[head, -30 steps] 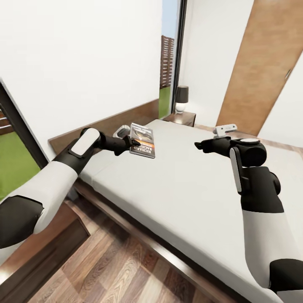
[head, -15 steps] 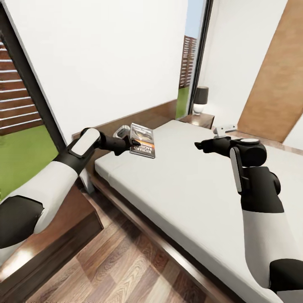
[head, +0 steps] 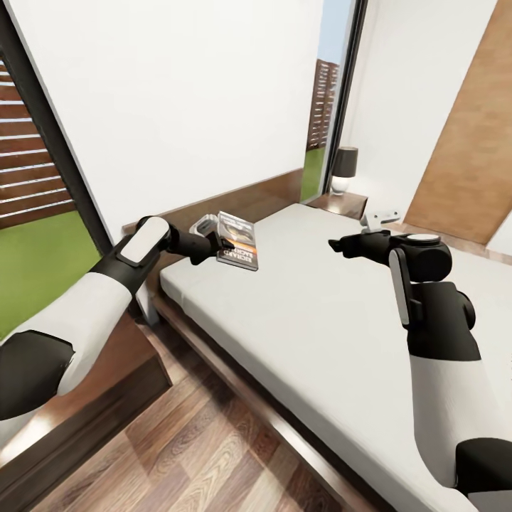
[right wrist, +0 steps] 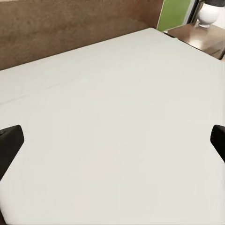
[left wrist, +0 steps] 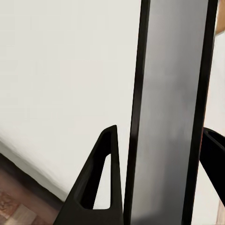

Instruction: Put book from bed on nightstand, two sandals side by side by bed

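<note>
The book [head: 238, 242], dark with an orange band and white lettering, hangs above the head end of the bed [head: 320, 313], and my left gripper [head: 225, 249] is shut on its lower edge. In the left wrist view the book [left wrist: 168, 93] stands edge-on between the black fingers [left wrist: 101, 183]. My right gripper [head: 334, 245] hovers open over the middle of the off-white mattress [right wrist: 117, 108], empty, its fingertips [right wrist: 9, 143] far apart. A nightstand [head: 350, 204] stands at the bed's far corner. The sandals are out of view.
A dark-shaded lamp [head: 345, 167] stands on the far nightstand. A low reddish-brown wooden piece [head: 92, 384] sits by the bed's near head corner under my left arm. The headboard [head: 242, 203] backs a white wall. A brown door [head: 469, 142] is at right, with plank floor [head: 192, 441] below.
The head view has swung left, so the bed, window and door sit further right in the picture. The left gripper still holds the book, tipped slightly flatter. The right arm has not moved.
</note>
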Controlling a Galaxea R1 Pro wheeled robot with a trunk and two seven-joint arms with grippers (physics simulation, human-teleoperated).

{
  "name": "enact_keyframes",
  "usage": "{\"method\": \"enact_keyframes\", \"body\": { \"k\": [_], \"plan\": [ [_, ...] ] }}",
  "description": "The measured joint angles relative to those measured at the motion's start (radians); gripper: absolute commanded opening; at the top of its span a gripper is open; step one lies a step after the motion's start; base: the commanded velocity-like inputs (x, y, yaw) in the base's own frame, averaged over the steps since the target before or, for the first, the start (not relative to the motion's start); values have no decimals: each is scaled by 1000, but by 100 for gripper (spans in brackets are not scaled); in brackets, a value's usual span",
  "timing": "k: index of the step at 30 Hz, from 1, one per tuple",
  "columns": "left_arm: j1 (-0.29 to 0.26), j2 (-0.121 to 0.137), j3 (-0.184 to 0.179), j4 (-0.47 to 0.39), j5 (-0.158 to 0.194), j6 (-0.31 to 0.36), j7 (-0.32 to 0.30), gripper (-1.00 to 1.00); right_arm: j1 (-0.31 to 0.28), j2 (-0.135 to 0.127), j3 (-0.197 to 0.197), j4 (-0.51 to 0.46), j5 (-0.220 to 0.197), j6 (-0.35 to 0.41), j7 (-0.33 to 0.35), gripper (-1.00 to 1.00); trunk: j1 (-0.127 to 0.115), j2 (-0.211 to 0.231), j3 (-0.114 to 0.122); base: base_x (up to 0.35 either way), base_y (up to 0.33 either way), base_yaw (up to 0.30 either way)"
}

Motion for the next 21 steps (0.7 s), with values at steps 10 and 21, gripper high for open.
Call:
{"method": "enact_keyframes", "body": {
  "k": [10,21],
  "plan": [
    [0,0,0,-3,3,-3,10,-100,10,0,1,-5,0,0,0,100,0,0,0,10,-35,3],
    [7,0,0,-19,4,-4,12,-100,27,1,3,-7,0,0,0,100,0,0,-4,2,-6,71]
  ]
}}
